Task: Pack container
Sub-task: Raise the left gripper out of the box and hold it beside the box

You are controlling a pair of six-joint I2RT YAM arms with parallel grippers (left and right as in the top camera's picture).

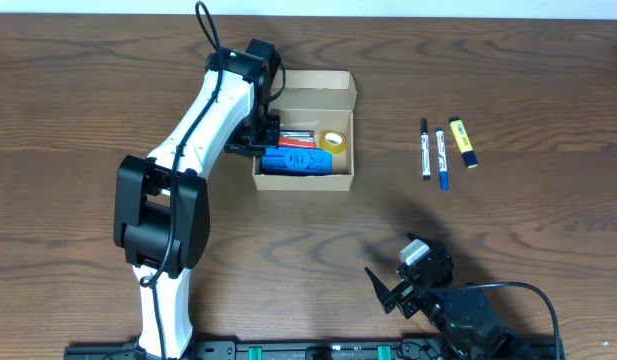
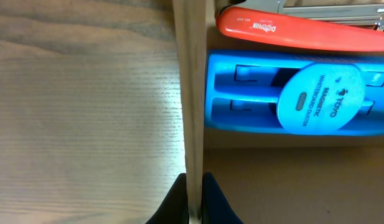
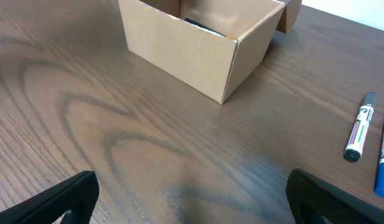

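Overhead view shows us the container (image 1: 303,183) open on the table (image 1: 68,100), with its mouth facing up. Its long axis runs left to right across the picture, and the flap lid (image 1: 318,82) stands back on the far long side. Inside we see 3 things: a blue eraser (image 1: 298,162) along the near wall, a red stapler (image 1: 300,140) just behind it, and a tape roll (image 1: 335,141) beside the stapler, toward the right wall.

The left gripper (image 2: 193,182) is at the left short wall of the container. In the left wrist view its 2 fingers (image 2: 170,206) stand narrow, 1 outside and 1 inside this wall, and they pinch the cardboard edge between them.

The right gripper (image 1: 388,290) is well apart from the container, on its near right side. Its jaws are spread wide and hold nothing.

To the right of the container, apart from it, lie a black marker (image 1: 425,148), a blue marker (image 1: 441,158) and a yellow highlighter (image 1: 464,142), side by side.
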